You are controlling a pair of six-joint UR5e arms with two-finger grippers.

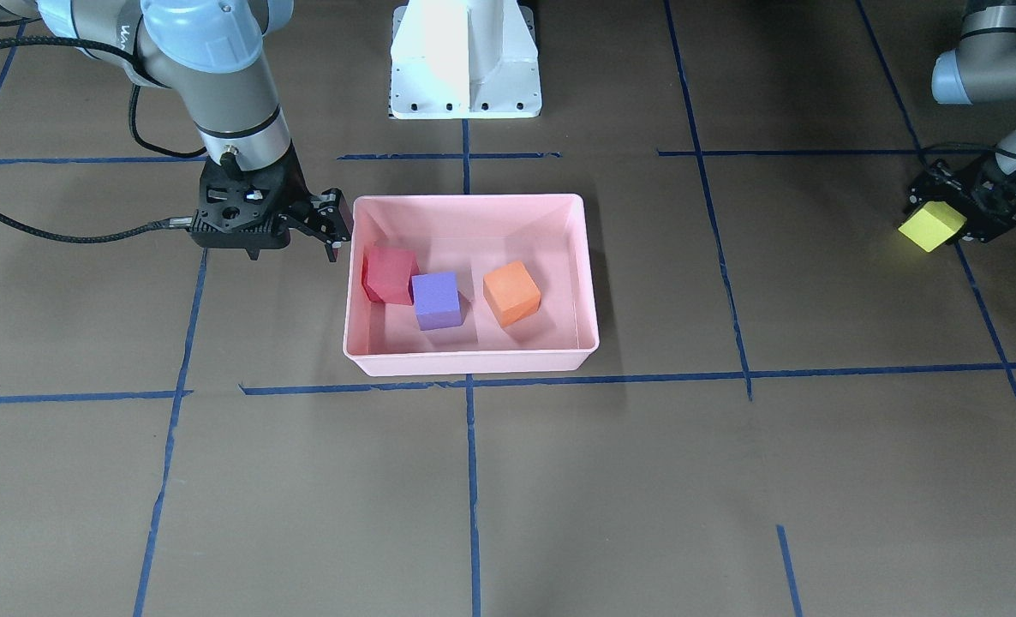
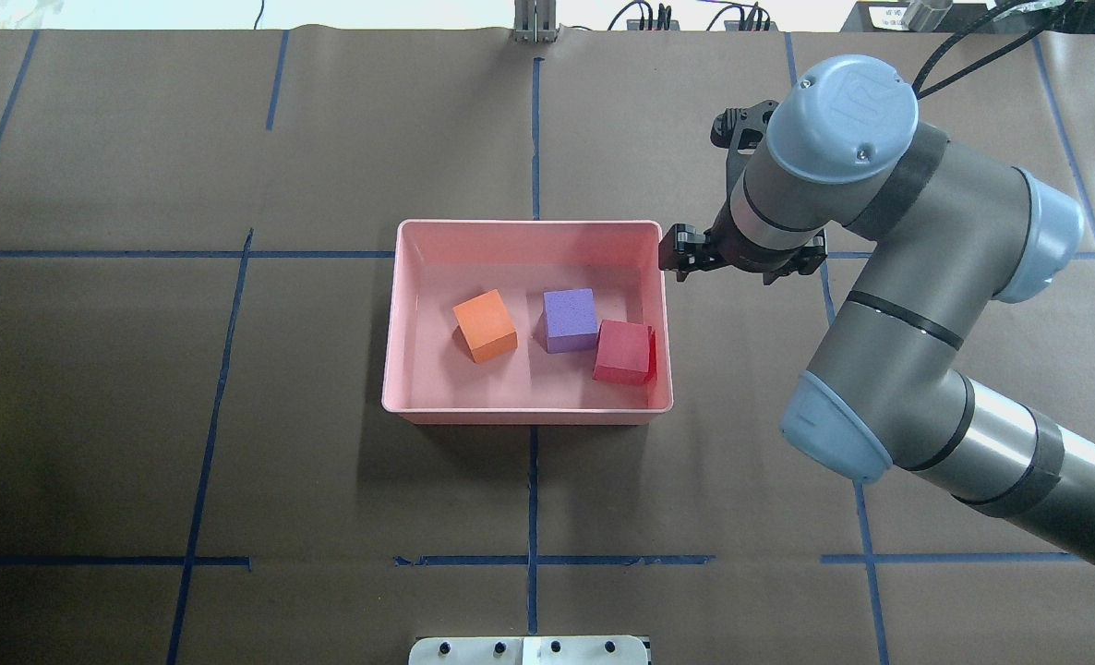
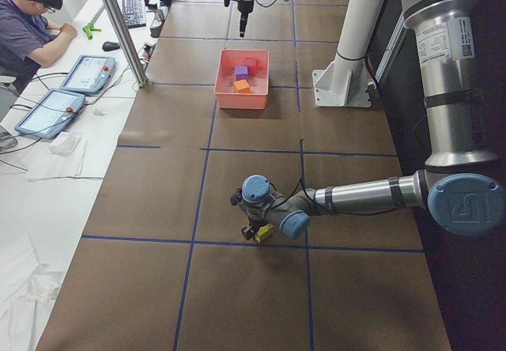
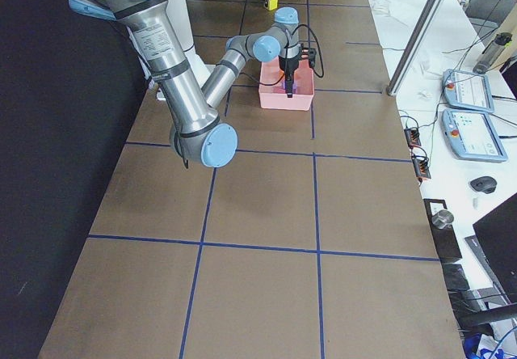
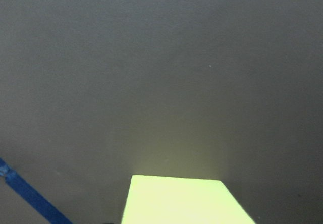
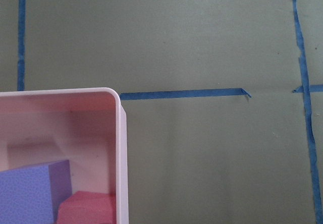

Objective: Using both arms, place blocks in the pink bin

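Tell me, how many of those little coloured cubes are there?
4. The red block, purple block and orange block sit inside the pink bin. The yellow block is far off to the side, at the left gripper. None seems hidden.

Bare table (image 2: pixel 187 369) left of pink bin (image 2: pixel 529 417), right claw (image 2: pixel 681 251) close beside its right rim

Brown paper covers the table (image 1: pixel 611 506), ruled into large squares by blue tape (image 1: pixel 472 480). Along one side runs a white desk (image 3: pixel 47 209) with two touchscreen consoles (image 3: pixel 87 73), a slanting metal post (image 3: pixel 118 27) and a seated man (image 3: pixel 32 19).
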